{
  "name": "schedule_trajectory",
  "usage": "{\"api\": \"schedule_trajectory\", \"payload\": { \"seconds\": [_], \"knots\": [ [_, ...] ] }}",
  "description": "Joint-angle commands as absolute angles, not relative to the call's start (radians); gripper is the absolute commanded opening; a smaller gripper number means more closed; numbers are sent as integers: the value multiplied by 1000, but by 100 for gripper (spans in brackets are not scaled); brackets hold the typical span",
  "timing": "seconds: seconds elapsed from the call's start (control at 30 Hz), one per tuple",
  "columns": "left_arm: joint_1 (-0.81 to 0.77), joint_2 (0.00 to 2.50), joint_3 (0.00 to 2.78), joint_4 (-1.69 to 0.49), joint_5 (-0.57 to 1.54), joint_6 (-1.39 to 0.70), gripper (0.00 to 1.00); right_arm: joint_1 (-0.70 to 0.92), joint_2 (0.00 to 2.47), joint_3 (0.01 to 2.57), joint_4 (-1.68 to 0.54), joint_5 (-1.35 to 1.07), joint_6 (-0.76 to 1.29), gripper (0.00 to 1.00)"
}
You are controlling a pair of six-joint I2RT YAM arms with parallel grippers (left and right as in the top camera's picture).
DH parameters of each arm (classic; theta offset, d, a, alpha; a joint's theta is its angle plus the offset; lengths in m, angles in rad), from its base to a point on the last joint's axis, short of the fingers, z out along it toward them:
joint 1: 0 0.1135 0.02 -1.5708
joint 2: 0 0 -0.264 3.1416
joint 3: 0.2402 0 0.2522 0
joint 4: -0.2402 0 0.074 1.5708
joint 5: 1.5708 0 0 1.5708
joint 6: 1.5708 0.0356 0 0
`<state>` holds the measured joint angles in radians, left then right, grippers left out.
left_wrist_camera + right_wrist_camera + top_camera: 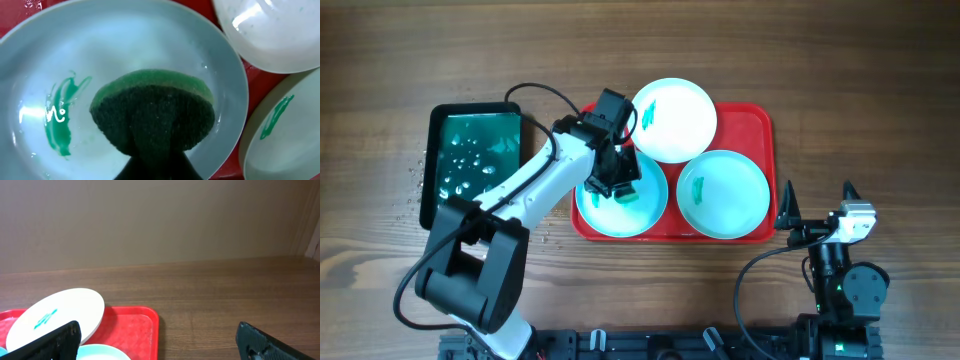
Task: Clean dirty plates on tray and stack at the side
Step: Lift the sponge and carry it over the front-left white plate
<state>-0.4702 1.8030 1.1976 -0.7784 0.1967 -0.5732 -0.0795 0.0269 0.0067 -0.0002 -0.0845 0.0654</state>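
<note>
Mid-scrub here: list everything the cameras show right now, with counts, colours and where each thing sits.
red tray: 1, red, centre of the table, carrying all three plates
white plate: 1, white with a teal smear, far edge of the red tray
pale-blue plates: 2, each with a teal smear, near side of the red tray; the left one is under the sponge
sponge: 1, green, over the left pale-blue plate
dark green tray: 1, left of the red tray, holding teal-tinted water
water droplets: several, clear, on the table by the dark green tray
table: 1, brown wood
left arm: white and black, reaching over the red tray, jaws shut on the sponge
right arm: black, right of the red tray, jaws open and empty
</note>
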Motion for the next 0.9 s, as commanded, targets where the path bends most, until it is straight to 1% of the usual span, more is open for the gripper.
{"api": "schedule_trajectory", "payload": {
  "seconds": [0.0,0.03,0.07,0.27,0.37,0.4,0.43,0.47,0.5,0.57,0.6,0.63,0.73,0.77,0.8,0.87],
  "knots": [
    [-469,1812,1193,-782,177,-557,29,-84,24,5,2,-78,55,100],
    [-469,1812,1193,-781,177,-557,45,-84,24,5,2,-78,56,100],
    [-469,1812,1193,-781,177,-557,46,-84,24,5,2,-78,55,100],
    [-448,1792,1221,-794,177,-556,45,-84,24,5,2,-78,55,100],
    [-406,1731,1282,-868,172,-553,42,-84,24,5,2,-78,55,100],
    [-383,1699,1307,-902,157,-553,35,-84,24,5,2,-78,56,100],
    [-357,1663,1329,-936,134,-553,24,-84,24,5,2,-78,55,100],
    [-328,1622,1345,-962,106,-553,20,-84,24,5,2,-78,55,100],
    [-304,1586,1349,-972,86,-553,21,-84,24,5,2,-78,56,100],
    [-231,1482,1349,-980,52,-553,42,-84,24,5,2,-78,55,100],
    [-205,1451,1349,-983,46,-553,68,-84,24,5,2,-78,55,100],
    [-166,1409,1349,-986,46,-553,100,-84,24,5,2,-78,55,100],
    [-110,1370,1349,-1005,46,-553,100,-84,24,5,8,-75,51,100],
    [-104,1370,1348,-1010,46,-553,100,-84,24,5,45,-56,46,100],
    [-100,1372,1347,-1015,46,-553,100,-84,24,5,91,-80,89,100],
    [-100,1375,1343,-1015,46,-553,100,-84,24,5,204,-239,318,100]
  ]
}}
